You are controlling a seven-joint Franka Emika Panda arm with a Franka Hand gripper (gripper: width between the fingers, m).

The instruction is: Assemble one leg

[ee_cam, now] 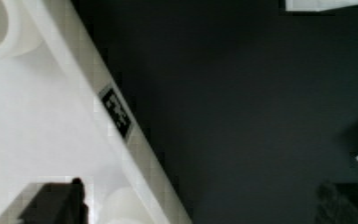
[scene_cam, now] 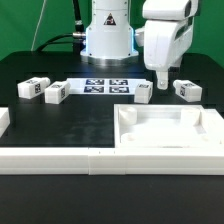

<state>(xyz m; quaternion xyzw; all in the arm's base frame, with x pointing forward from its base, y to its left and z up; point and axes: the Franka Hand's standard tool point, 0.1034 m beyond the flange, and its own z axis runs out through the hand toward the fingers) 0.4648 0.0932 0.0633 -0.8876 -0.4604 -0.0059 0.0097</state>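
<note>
Green backdrop and a black table (scene_cam: 90,115) frame the marker board (scene_cam: 105,86), which lies flat in front of the robot's base. Just off the marker board's edge, on the exterior view's right, sits the near leg (scene_cam: 143,93). The far leg (scene_cam: 186,90) lies farther out the same way, turned diagonally. The gripper (scene_cam: 160,80) hangs above the gap between them, touching neither. In the wrist view its dark fingertips (ee_cam: 51,203) stand wide apart, with a white object and bare table between them and nothing held. I judge the far leg the likelier target, a short sideways shift away from the marker board. The near leg's long axis cannot be read with confidence here.
</note>
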